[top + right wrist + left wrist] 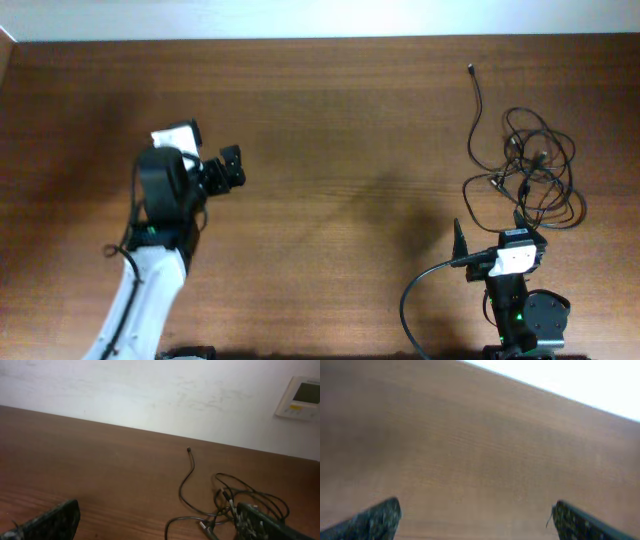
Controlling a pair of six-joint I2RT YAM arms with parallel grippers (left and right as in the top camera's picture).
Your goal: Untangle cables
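Overhead view: the bench [330, 110] is a brown wood-grain surface. The cables [540, 157] lie on it as one loose tangle of thin black cord. The tangle sits in the right part of the bench, between mid-depth and the far edge. Several loops cross one another, and at least one small connector shows within the bundle. One loose end [470, 68] runs out of the tangle toward the bench's far edge. It lies flat on the wood and finishes in a small plug.

Right end effector [490, 228]: positioned over the right part of the bench, toward the near edge. It is released, with the jaws spread wide and nothing gripped between them. In the right wrist view, one of its fingers [270, 525] overlaps the near fringe of the tangle. Contact with the cord cannot be confirmed. The other finger stands over bare bench.

Left end effector [235, 168]: positioned over the left part of the bench, at about mid-depth. It is released, with the jaws wide. The left wrist view shows only bare wood between them, and no cord lies on that part of the bench.

Beyond the bench's far edge stands a pale wall [125, 395]. It carries a white control panel [300, 405], seen in the right wrist view.
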